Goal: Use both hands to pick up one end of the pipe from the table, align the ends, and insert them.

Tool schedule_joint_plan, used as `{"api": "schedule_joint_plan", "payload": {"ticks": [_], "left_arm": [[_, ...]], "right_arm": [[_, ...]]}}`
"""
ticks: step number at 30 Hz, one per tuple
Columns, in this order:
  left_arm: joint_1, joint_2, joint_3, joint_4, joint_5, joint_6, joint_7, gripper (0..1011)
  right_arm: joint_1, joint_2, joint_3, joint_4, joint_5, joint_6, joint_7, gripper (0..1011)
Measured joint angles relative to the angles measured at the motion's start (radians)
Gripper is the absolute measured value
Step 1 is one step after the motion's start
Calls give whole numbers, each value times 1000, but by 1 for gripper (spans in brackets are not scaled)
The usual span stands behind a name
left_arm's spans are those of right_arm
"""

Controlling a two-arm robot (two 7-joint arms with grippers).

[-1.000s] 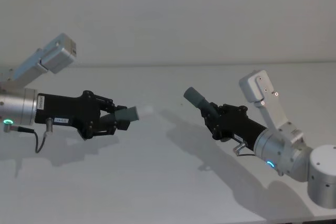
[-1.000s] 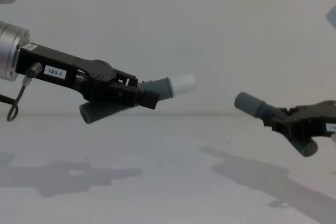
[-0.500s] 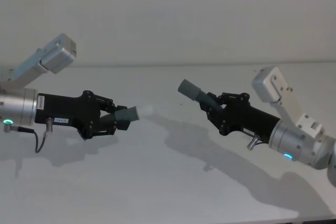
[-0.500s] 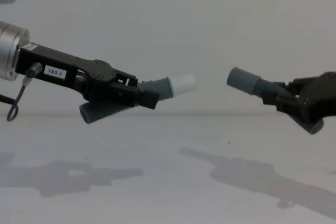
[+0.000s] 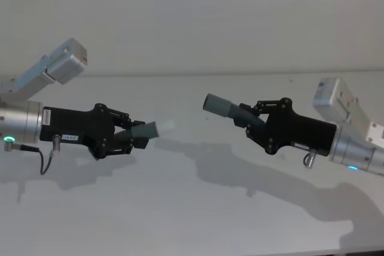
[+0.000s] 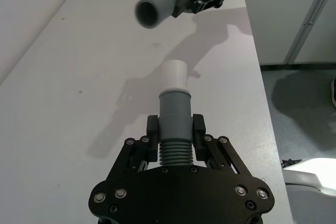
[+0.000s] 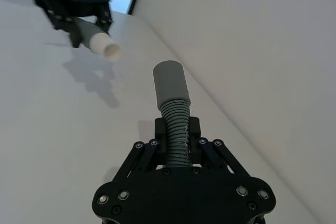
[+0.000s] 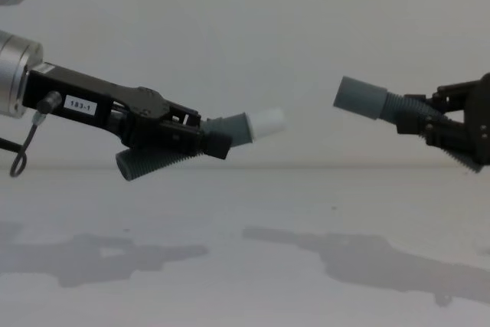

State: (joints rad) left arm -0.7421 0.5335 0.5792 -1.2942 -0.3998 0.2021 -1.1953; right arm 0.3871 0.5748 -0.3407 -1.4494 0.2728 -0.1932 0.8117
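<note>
White tabletop (image 5: 180, 208) is stretching beneath both raised arms. At the head view's left, the left gripper (image 5: 133, 137) is clamping its fingers tight around a corrugated hose piece (image 5: 146, 130), whose white-tipped narrow cuff (image 8: 260, 122) is pointing toward frame centre. At the right, the right gripper (image 5: 255, 125) is pinching the other hose piece (image 5: 240, 116), its wider socket cuff (image 5: 217, 104) facing the white tip across an open gap.
</note>
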Motion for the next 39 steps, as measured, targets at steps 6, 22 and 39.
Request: {"api": "schedule_joint_plan", "payload": {"ticks": [6,22,39], "left_arm": [[0,0,0,0,0,0,0,344],[-6,-1,4,4,-5,-4,-5,344],[-35,-7,30,21,-15,-12,-44,344]], "right_arm": [[46,23,-14,49,30,-96,110,215],[186,37,-72,202,129,-315,406,215],[245,21,-109,280,169,-416,518,215]]}}
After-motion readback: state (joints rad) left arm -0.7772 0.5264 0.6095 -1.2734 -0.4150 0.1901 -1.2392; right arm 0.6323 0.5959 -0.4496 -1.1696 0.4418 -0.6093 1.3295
